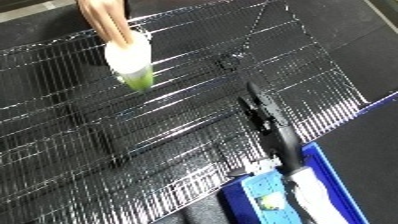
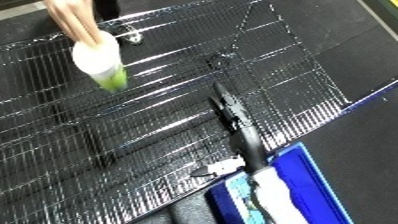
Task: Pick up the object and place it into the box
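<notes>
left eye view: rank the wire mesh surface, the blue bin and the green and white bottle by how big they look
1. wire mesh surface, fills most of the view
2. blue bin, cut off by the edge
3. green and white bottle

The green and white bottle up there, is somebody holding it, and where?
Yes. A person's hand holds the bottle by its white upper end; the green end hangs free. The robot's right hand holds nothing.

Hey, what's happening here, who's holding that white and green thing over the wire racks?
A person's hand reaches in from the top edge and holds a white object with a green end above the wire mesh surface. One robot hand, black, stretches out over the mesh near the blue bin at the bottom right; which hand it is can't be told. The object isn't in the bin yet.
</notes>
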